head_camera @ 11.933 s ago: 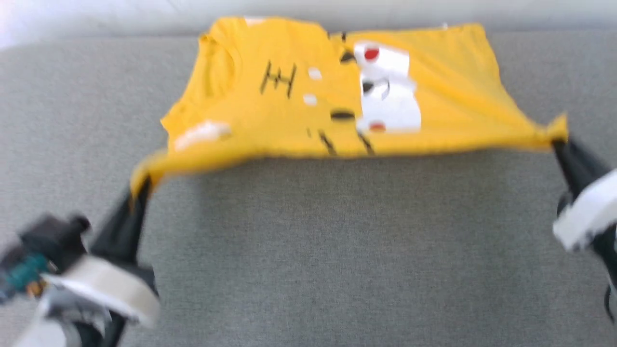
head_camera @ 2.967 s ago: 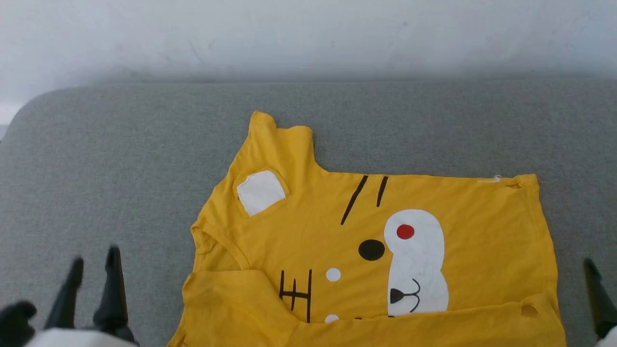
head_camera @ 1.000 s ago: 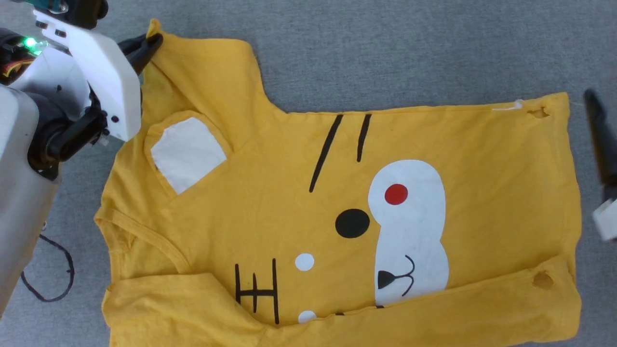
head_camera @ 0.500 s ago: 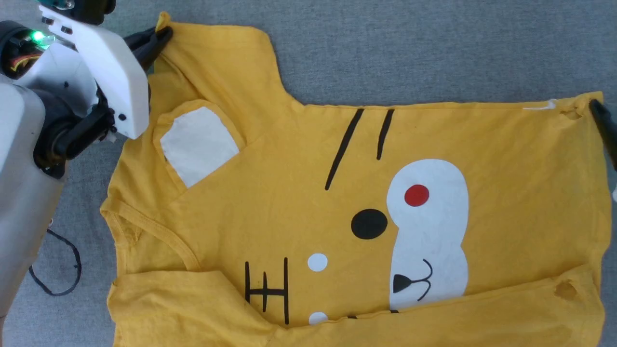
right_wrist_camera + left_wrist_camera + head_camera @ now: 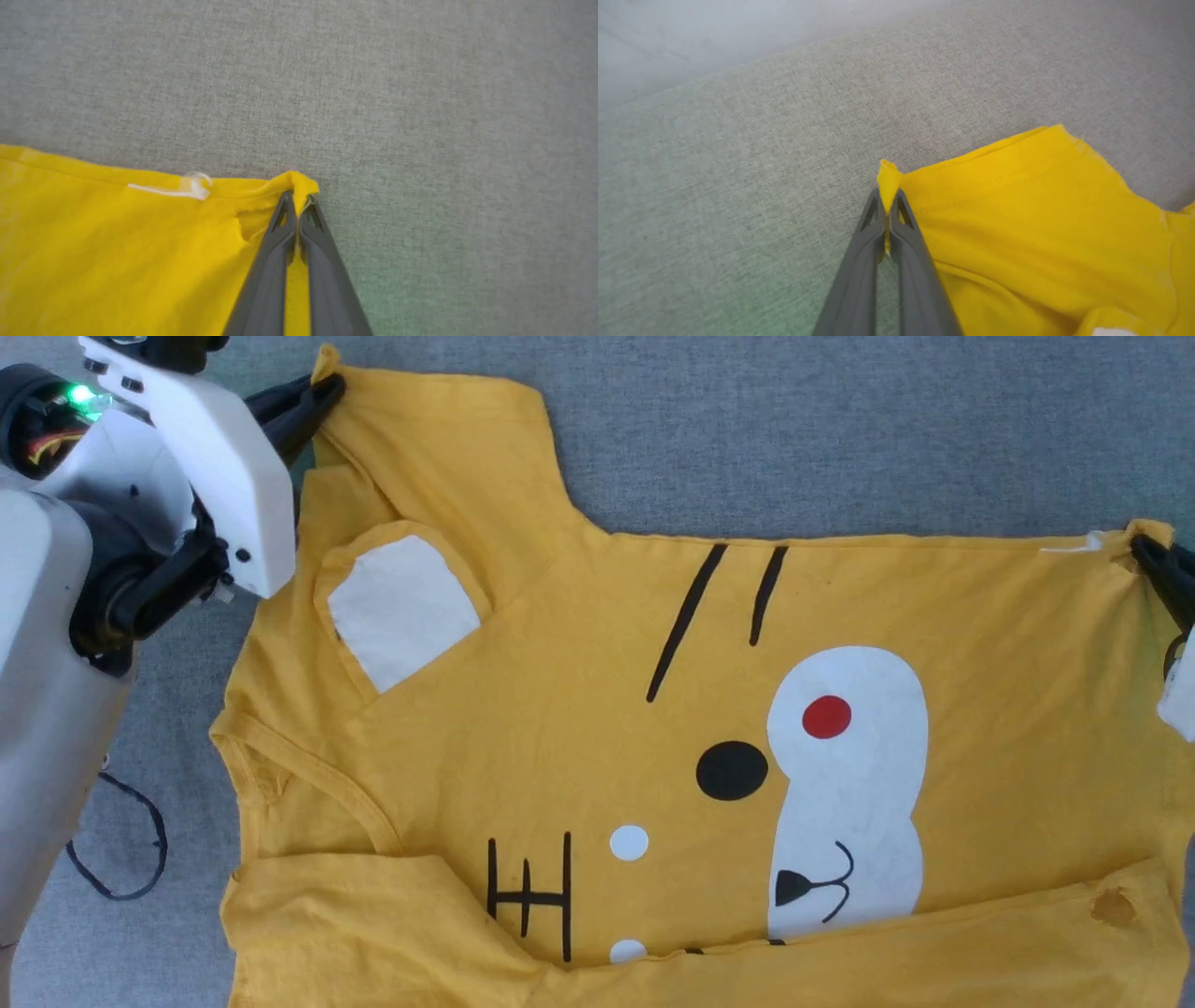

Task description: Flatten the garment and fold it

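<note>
The yellow T-shirt (image 5: 597,691) lies face up on the grey surface, neck to the left and hem to the right, with its cartoon face print showing. Its near edge is folded over along the bottom. My left gripper (image 5: 322,394) is shut on the corner of the far sleeve (image 5: 888,175), at the top left of the head view. My right gripper (image 5: 1141,553) is shut on the far hem corner (image 5: 301,184) at the right edge, beside a small tear and a white thread (image 5: 187,189).
Grey woven fabric (image 5: 840,429) covers the surface all around the shirt. A thin black cable loop (image 5: 126,854) lies on it by my left arm. In the left wrist view a pale wall (image 5: 714,32) rises beyond the surface's far edge.
The head camera has moved closer. Over the last second my right gripper reached the far hem corner and shut on it; my left gripper kept its hold on the sleeve corner.
</note>
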